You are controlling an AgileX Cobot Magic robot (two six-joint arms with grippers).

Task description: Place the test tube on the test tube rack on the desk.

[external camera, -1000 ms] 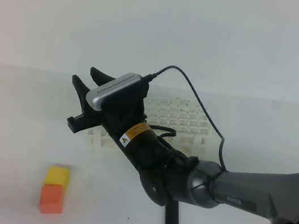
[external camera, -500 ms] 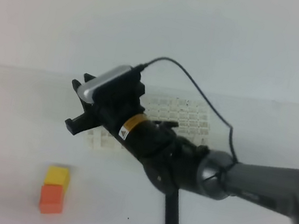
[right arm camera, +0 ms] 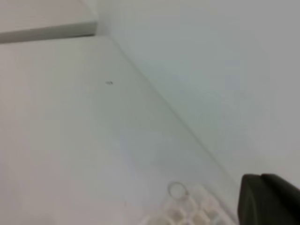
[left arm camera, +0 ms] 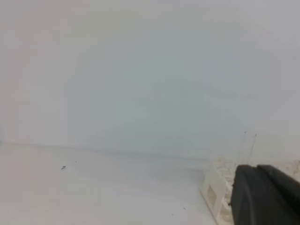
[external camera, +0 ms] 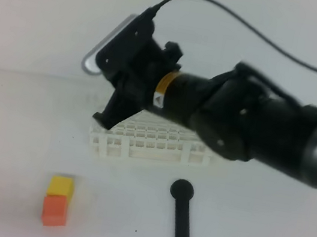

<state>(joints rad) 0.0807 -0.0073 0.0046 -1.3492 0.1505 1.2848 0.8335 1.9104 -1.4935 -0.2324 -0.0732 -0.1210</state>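
High view: test tube rack on worktop; right gripper raised over its left end, fingers closed and empty. Black stick in front of rack, orange/yellow blocks front-left.
Left wrist: rack corner with the clear test tube standing in it; left fingers closed.
Right wrist: test tube rim standing in the rack's corner hole.

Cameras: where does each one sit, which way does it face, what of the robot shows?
Exterior high: above the front, facing down over the desk toward the back wall; right arm fills the middle above the rack, black stick and blocks in front.
Left wrist: low, facing across the desk to the wall; dark gripper part at lower right.
Right wrist: raised, tilted; tube rim at the rack's corner, dark gripper part at lower right.
Shared: all three see the rack.
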